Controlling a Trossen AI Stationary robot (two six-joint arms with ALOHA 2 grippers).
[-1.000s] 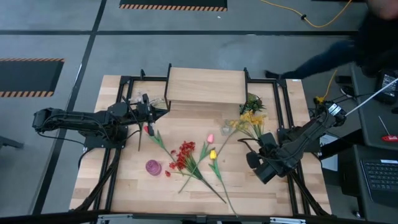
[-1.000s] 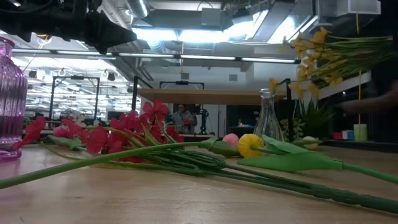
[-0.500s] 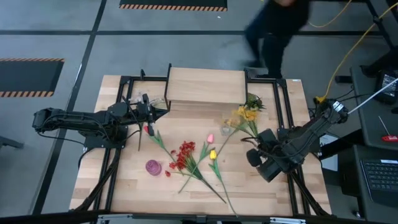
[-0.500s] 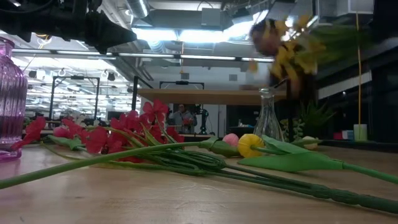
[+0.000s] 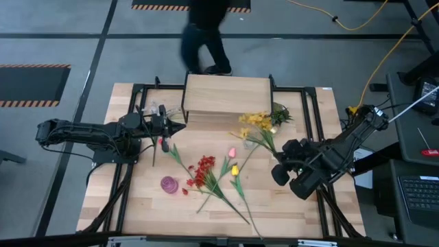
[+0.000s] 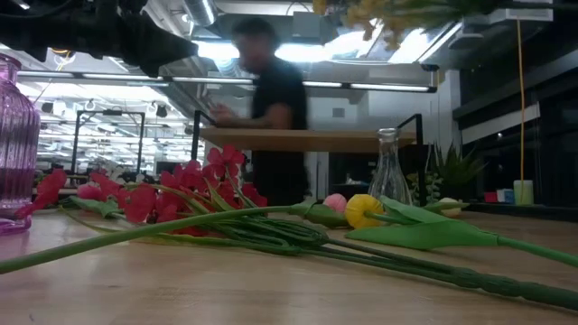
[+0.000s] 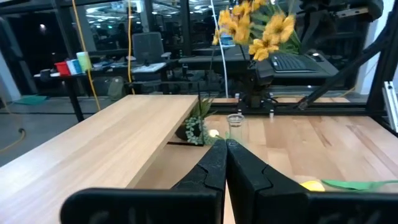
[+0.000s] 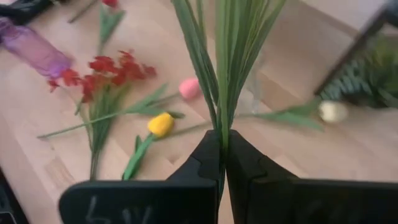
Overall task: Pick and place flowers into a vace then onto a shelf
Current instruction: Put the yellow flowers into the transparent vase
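Right claw (image 8: 222, 149): clamped on the green stalks of a yellow blossom bunch (image 5: 255, 121), lifted clear of the worktop (image 5: 144, 206); blossoms lie toward 11 o'clock of the claw, just in front of the shelf (image 5: 226, 95).
Left claw (image 7: 226, 151): fingers pressed together, holding nothing, at 9 o'clock on the worktop.
Clear glass vase (image 6: 389, 169): upright, beneath the raised blossoms.
Loose stems mid-worktop: red berry spray (image 5: 203, 170), yellow tulip (image 5: 234, 170), pink tulip (image 5: 232, 151), red tulip (image 5: 164, 143).
Purple vase (image 5: 169, 184): near 7 o'clock.
Person (image 5: 206, 34): beyond the shelf at 12 o'clock.
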